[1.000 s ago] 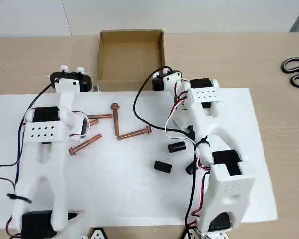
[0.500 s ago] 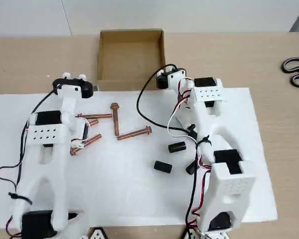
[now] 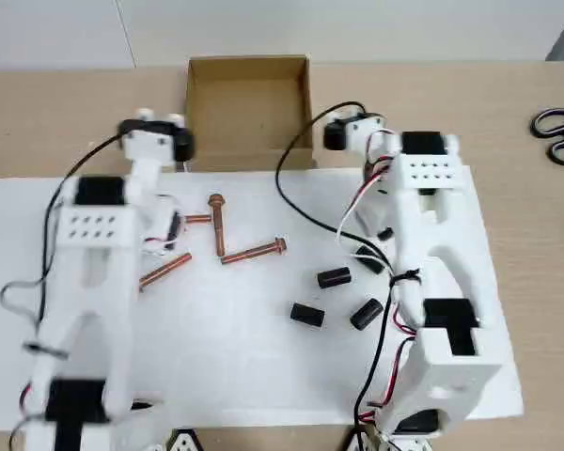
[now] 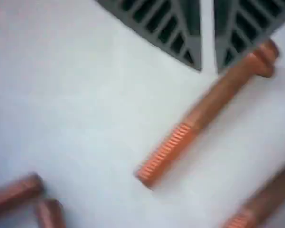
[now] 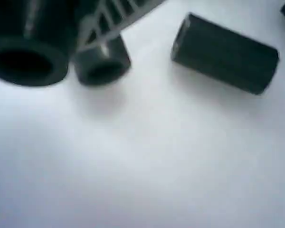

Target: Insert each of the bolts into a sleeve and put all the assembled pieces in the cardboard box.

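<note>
Several copper bolts lie on the white sheet (image 3: 226, 366): one upright in the picture (image 3: 216, 224), one crosswise (image 3: 254, 251), one slanted (image 3: 164, 271), and one partly under the left arm (image 3: 197, 218). Black sleeves lie to the right of them (image 3: 335, 278) (image 3: 307, 315) (image 3: 367, 313), with one more by the right arm (image 3: 371, 263). My left gripper (image 4: 208, 66) hangs shut and empty just over the head end of a bolt (image 4: 199, 116). My right gripper (image 5: 92, 33) holds a sleeve low over the others. The cardboard box (image 3: 247, 70) stands at the back.
Scissors (image 3: 559, 132) lie on the bare wood at the far right. Black and coloured cables (image 3: 305, 211) loop from the right arm over the sheet between bolts and sleeves. The sheet's front half is free.
Both arms have swung toward the far side of the table and a little to the right. The right arm's shift uncovered a sleeve near its base. Bolts and sleeves lie where they were.
</note>
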